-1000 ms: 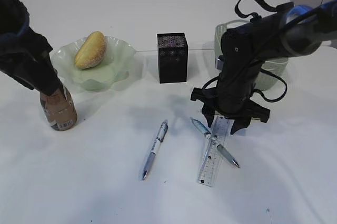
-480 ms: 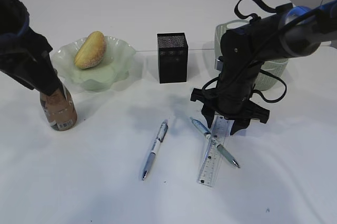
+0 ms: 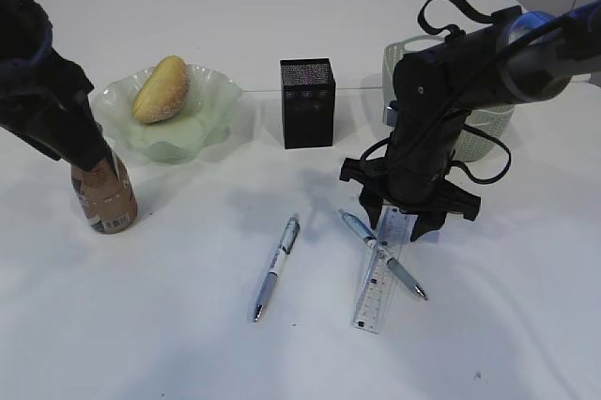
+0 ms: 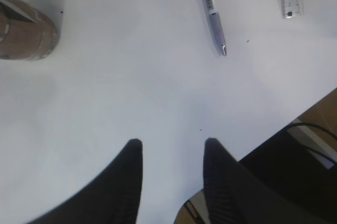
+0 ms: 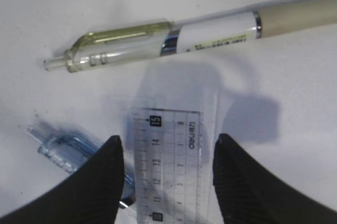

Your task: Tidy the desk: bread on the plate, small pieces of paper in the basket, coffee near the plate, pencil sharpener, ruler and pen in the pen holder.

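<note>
Ruler long axis near-far, slightly tilted, under pen.

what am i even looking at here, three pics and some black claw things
It is a robot with two arms, each ending in a gripper with two black fingers. The wide picture looks down at a slant on a white desk. The other two come from cameras on each wrist, looking past the fingers.

On the desk: bread on a green plate, a coffee bottle, a black pen holder, a green basket behind the right arm, two pens and a clear ruler, one pen lying across it.

The left gripper is open over bare desk, holding nothing, with the bottle beside it. The right gripper is open, its fingers on either side of the ruler's end, not yet closed on it.
</note>
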Tool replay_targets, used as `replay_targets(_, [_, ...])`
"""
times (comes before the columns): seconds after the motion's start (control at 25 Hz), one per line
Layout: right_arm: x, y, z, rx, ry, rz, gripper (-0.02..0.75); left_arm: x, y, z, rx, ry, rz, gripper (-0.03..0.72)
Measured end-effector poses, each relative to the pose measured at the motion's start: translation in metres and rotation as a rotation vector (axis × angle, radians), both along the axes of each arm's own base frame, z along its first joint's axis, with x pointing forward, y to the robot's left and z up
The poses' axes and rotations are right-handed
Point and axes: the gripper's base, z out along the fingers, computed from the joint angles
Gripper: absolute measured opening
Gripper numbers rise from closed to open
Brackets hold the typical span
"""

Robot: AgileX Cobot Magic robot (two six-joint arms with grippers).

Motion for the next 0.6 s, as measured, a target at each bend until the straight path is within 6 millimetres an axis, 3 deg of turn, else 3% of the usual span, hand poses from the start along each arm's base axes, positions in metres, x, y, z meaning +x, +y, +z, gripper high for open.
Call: replay_targets(0.6, [0.0003, 0.0002, 0.0001, 0.002, -0.004, 0.000, 0.426, 0.0000, 0.0000, 0.0000, 0.000, 0.000, 0.000, 0.268])
